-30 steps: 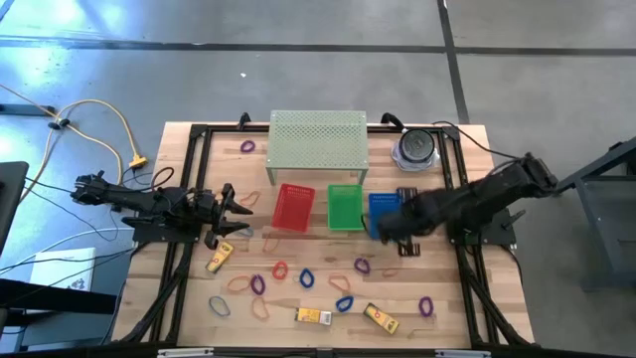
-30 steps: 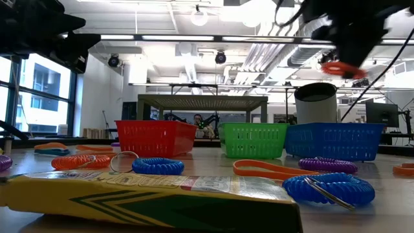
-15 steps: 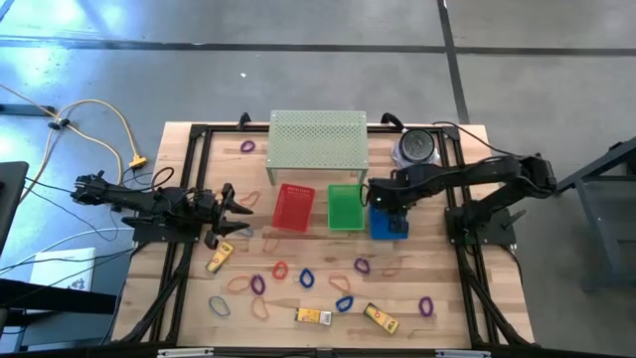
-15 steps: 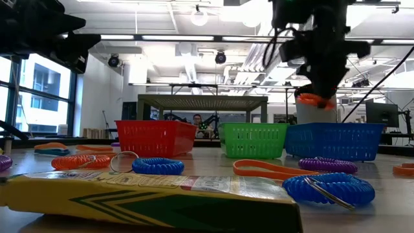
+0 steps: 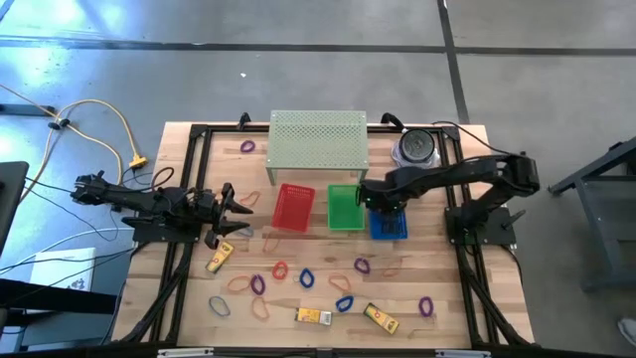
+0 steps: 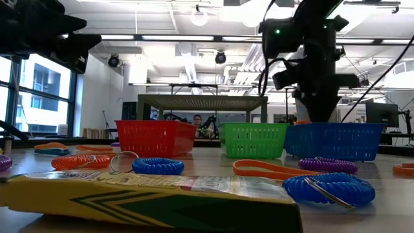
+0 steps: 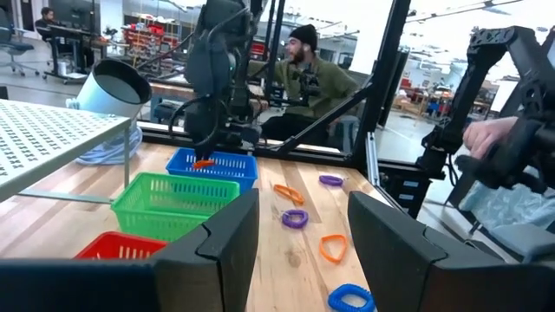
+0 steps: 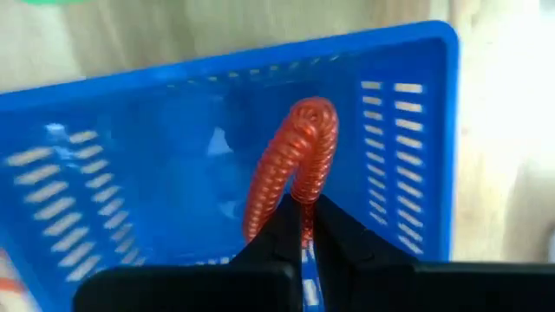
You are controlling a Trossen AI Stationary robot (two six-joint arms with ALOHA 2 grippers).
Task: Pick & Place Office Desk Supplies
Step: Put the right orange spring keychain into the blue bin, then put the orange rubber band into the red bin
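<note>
My right gripper (image 5: 370, 198) stands over the blue basket (image 5: 391, 223), pointing down into it, shut on an orange coil loop (image 8: 299, 147). The left wrist view shows that loop (image 7: 203, 162) just above the blue basket's rim (image 7: 217, 170). My left gripper (image 5: 237, 212) waits open near the table's left side, beside the red basket (image 5: 293, 207). Several coil loops (image 5: 306, 278) in red, blue, purple and orange lie flat on the near half of the table. Three yellow boxes (image 5: 313, 316) lie among them. My right gripper pinches the orange coil loop between its two fingertips (image 8: 325, 227), at one end of the loop (image 8: 290, 192). The fingers come from above, pointing down. The loop hangs below them as a narrow arch, lifted clear over the blue basket's inside.
The green basket (image 5: 345, 207) sits between the red and blue ones. A perforated shelf (image 5: 318, 142) stands at the far edge, with a grey cylinder (image 5: 415, 149) to its right. A person (image 7: 308, 82) sits beyond the table. A black frame runs along the table's edges.
My right gripper, carrying the orange loop, has swung from the blue basket's near side toward the far edge and the left. It has also come down until the loop hangs at the basket's rim. It has stayed shut.
</note>
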